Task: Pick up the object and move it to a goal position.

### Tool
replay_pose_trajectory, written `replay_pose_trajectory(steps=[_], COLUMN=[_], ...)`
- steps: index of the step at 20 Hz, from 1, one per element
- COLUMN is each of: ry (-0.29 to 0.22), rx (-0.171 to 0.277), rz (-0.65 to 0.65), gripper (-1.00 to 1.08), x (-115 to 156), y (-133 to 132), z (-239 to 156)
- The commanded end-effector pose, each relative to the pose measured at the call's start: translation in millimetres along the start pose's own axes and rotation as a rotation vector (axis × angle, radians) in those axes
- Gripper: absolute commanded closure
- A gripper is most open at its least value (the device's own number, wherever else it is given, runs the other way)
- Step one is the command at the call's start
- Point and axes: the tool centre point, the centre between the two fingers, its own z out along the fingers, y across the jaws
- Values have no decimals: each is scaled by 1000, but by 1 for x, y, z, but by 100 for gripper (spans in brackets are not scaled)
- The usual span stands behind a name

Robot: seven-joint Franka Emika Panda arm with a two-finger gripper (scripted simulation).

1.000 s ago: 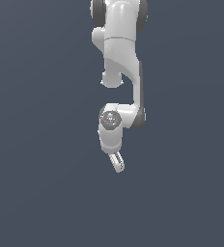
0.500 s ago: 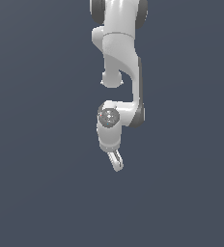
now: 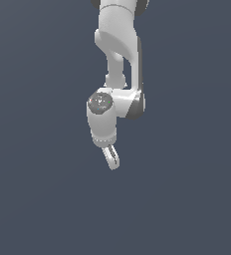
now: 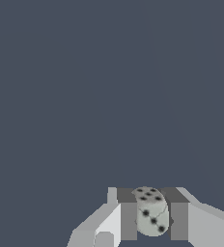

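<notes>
In the wrist view the object is a small pale grey die with dark pips, clamped between my two fingers. My gripper is shut on it. In the exterior view the white arm hangs down from the top, and my gripper points downward and slightly toward the exterior view's right. The die is too small there to make out between the fingers. No goal marker shows in either view.
A plain dark grey-blue surface fills the background of both views. Nothing else stands in view.
The arm has shifted slightly toward the exterior view's left with the wrist turning a little. The gripper stays shut on the die.
</notes>
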Motion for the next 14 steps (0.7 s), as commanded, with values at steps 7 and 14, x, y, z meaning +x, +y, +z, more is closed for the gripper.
replay_pose_trajectory(steps=[7, 14], ry=[0, 1], rx=[1, 0], rz=[2, 2], gripper=[108, 108], x=[37, 68], y=[21, 37], z=[-96, -174])
